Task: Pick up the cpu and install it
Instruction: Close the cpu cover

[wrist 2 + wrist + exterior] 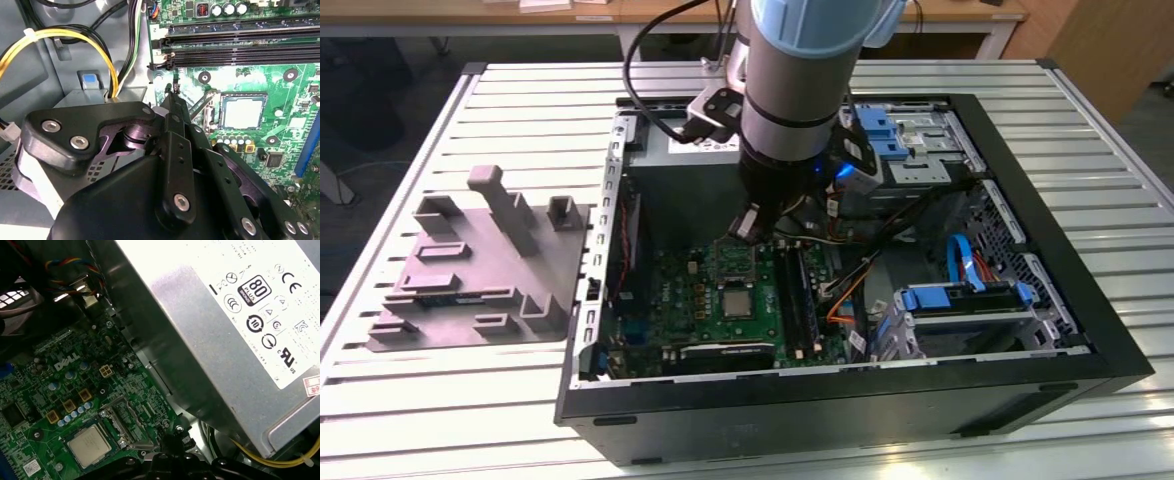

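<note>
The cpu [243,111] already sits flat in its socket on the green board [45,390], silvery top up. The tool [172,97] hangs just beside the socket, toward the grey power-supply box [225,330]; its black fingers look drawn narrow together, holding nothing. The chip is square, no long axis.

A robotics lab or workshop is showing here: an opened computer case [854,300] is lying on a slatted metal table [520,100], a grey moulded fixture [480,265] is sitting beside it, and wooden benches [480,15] are standing behind on dark flooring.
</note>
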Tool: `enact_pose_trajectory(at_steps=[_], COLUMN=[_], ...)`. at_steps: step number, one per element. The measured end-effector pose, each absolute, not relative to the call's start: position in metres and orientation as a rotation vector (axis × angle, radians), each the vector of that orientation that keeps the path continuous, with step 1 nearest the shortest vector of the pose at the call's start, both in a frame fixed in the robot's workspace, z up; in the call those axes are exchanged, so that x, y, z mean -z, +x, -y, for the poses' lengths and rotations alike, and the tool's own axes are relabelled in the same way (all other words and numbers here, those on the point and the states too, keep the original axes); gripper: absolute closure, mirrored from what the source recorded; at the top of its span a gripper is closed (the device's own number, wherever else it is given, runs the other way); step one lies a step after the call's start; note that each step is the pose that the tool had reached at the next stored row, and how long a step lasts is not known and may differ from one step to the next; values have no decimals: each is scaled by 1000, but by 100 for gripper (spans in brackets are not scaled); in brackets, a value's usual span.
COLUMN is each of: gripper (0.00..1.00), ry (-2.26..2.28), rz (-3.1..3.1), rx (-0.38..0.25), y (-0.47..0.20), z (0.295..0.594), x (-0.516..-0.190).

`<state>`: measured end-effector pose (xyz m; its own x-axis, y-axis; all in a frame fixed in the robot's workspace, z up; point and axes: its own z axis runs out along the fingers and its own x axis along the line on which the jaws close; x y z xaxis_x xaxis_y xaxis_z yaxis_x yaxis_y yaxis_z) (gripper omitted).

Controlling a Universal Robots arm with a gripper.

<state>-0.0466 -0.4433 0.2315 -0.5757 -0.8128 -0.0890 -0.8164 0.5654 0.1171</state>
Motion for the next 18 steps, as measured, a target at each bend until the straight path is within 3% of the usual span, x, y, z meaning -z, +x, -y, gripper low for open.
enact_pose_trajectory(at_steps=[18], gripper=[89], ry=[-1569], rz=[-2691], rx=[-229], y=[-47], z=[443], x=[-245])
